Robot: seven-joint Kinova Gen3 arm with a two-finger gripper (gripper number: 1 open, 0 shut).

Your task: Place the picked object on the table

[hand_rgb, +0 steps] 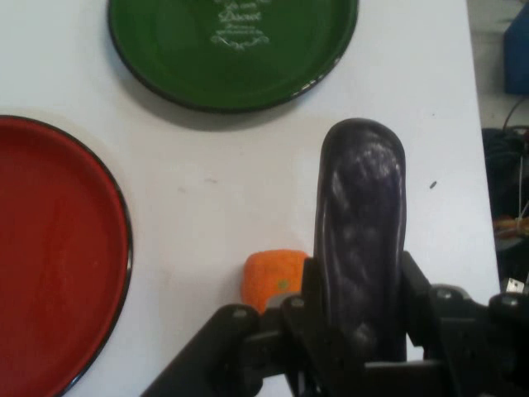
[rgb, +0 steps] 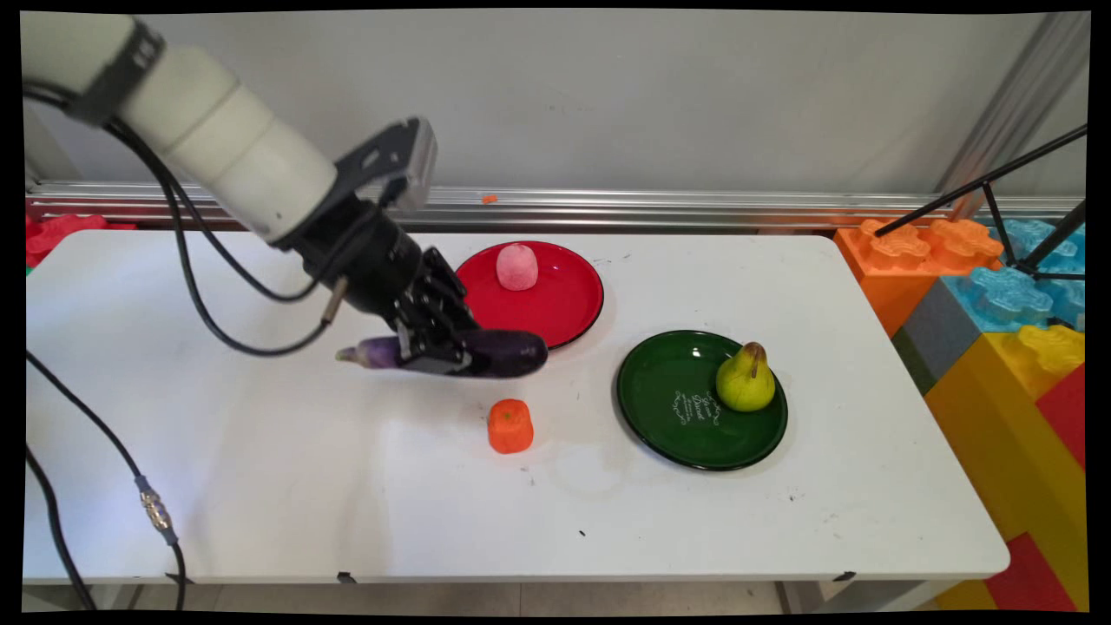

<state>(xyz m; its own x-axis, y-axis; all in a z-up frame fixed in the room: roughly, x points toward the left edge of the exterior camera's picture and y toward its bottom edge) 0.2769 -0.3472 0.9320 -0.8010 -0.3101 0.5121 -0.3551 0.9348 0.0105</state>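
The arm slants down from upper left; gripper [rgb: 438, 347] fingers [hand_rgb: 314, 289] clamped on a load.

**Colours on the table**

The table [rgb: 260, 486] is white. The gripper [rgb: 434, 351] is black and clamps a dark purple eggplant [rgb: 508, 351] that pales to lilac at its stem end. One plate [rgb: 564, 304] is red with a black rim and carries a pink fruit [rgb: 517, 266]. The other plate [rgb: 668, 417] is dark green with white lettering and carries a yellow-green pear [rgb: 745, 379]. An orange fruit [rgb: 510, 426] is beside them.
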